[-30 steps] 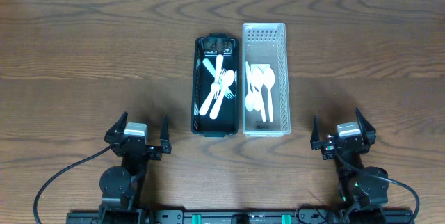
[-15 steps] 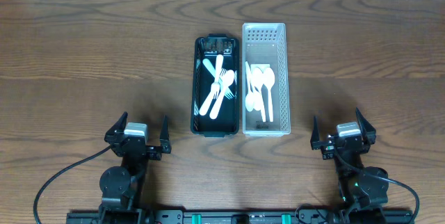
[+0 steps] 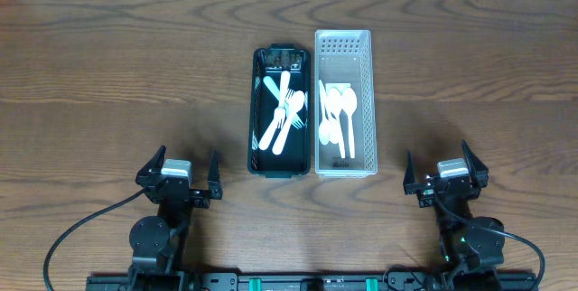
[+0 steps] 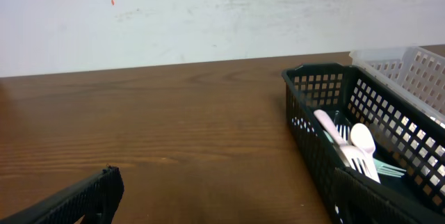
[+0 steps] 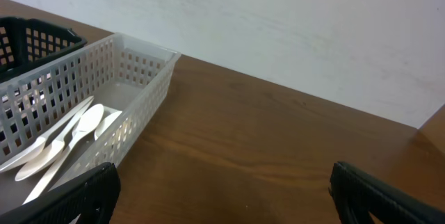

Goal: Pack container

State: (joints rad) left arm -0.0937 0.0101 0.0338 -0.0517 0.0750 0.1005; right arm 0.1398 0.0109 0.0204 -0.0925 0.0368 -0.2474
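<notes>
My left claw point(image 3: 185, 166) and right claw point(image 3: 440, 166) rest spread wide, holding nothing. Plastic cutlery point(image 3: 283, 110) lies in the black basket point(image 3: 256, 110) and spoons point(image 3: 340, 115) in the white basket point(image 3: 370, 101). Packing looks finished, I judge.

Ahead and to the right of the black left claw point(image 3: 189, 159) is a black basket point(image 3: 254, 119) of square lattice, holding white cutlery point(image 3: 282, 110). Ahead and to the left of the black right claw point(image 3: 438, 155), a white lattice basket point(image 3: 371, 110) holds white spoons point(image 3: 341, 115). Under both claws the table point(image 3: 117, 74) is dark brown wood grain.
</notes>
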